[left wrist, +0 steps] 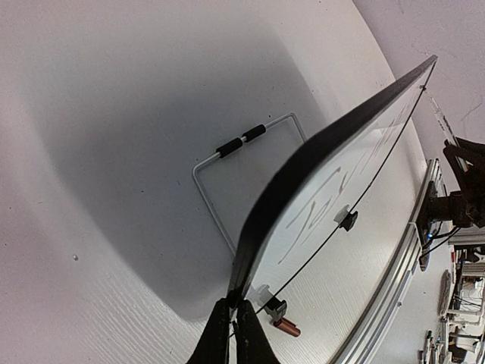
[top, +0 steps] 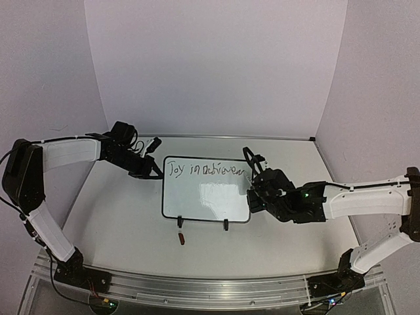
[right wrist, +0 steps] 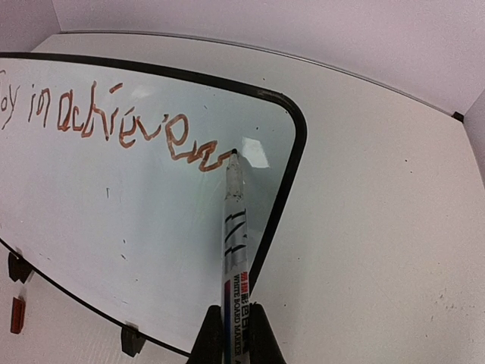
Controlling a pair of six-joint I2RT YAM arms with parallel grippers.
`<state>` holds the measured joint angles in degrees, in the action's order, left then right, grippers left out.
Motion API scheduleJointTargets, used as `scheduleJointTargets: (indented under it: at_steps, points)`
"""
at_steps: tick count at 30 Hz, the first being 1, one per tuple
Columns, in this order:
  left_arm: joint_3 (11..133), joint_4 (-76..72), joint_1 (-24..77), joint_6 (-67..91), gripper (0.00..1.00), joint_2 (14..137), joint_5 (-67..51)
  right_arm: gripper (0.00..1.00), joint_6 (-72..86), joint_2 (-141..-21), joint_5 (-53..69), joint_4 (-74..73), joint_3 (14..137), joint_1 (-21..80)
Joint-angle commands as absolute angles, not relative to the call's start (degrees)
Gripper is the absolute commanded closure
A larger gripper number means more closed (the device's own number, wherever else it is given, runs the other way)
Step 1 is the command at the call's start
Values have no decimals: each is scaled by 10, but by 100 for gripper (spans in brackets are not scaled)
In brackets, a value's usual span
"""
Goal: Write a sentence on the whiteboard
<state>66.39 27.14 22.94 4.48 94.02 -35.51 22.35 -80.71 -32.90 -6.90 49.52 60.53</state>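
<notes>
The whiteboard (top: 207, 197), glossy white with a thin black frame, stands tilted on two black clip feet (top: 226, 224) in the middle of the table. Brown writing runs along its top, reading roughly "Joy in achievem". My left gripper (top: 156, 174) is shut on the board's top left corner (left wrist: 236, 297). My right gripper (top: 257, 194) is shut on a whiteboard marker (right wrist: 234, 250). The marker's tip (right wrist: 233, 154) touches the board at the end of the writing, near the right frame edge (right wrist: 292, 167).
A small reddish-brown marker cap (top: 182, 239) lies on the table in front of the board's left foot; it also shows in the left wrist view (left wrist: 288, 327). A white wire stand (left wrist: 235, 163) props up the board from behind. White walls close in the back and sides.
</notes>
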Motion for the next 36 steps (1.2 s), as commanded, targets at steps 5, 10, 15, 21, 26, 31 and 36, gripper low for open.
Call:
scheduleJointTargets:
  at_steps: [5,10,15,21,26,31,36]
  points:
    - [690,274,230,41,96,943,-347,100,240,-803,-329,-81,502,606]
    - [692,276,231,42,96,945,-345,100,247,-785,-317,-83,487,607]
    - [692,276,230,42,96,945,-345,100,247,-780,-313,-84,483,611]
    - [692,275,230,42,96,946,-345,100,254,-781,-310,-86,479,616]
    - [693,275,230,42,96,946,-345,100,257,-781,-308,-89,477,619]
    - [693,275,230,42,96,946,-345,100,260,-776,-313,-93,475,623]
    - [693,275,230,42,96,944,-343,100,253,-773,-318,-94,482,624]
